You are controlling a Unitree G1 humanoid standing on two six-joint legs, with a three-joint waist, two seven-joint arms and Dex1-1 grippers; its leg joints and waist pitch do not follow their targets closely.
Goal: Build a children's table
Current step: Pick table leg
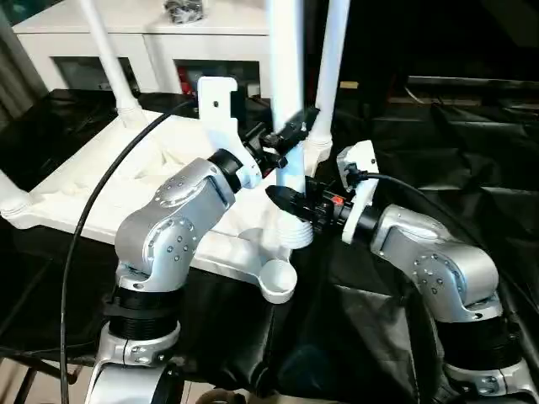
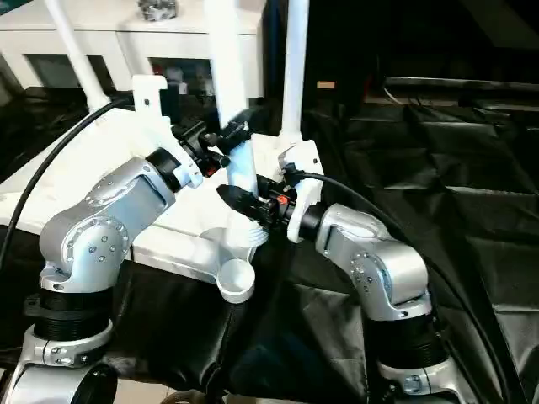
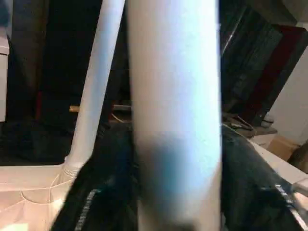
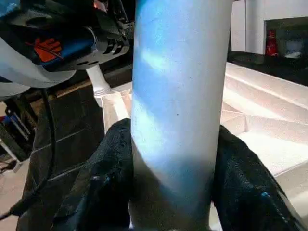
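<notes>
left tool (image 1: 282,139), right tool (image 1: 286,200): both clamp leg (image 1: 285,76) | cabinet (image 1: 126,42) behind tabletop (image 1: 101,198)

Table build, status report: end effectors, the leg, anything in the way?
Both end effectors, left and right, shut on the fourth leg. Leg upright, threaded end above the empty corner socket of the tabletop. Nothing blocking the socket.

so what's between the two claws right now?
The fourth table leg, upright. The left claw grips it higher up, the right claw lower down, near its threaded end above the tabletop; head views show it.
</notes>
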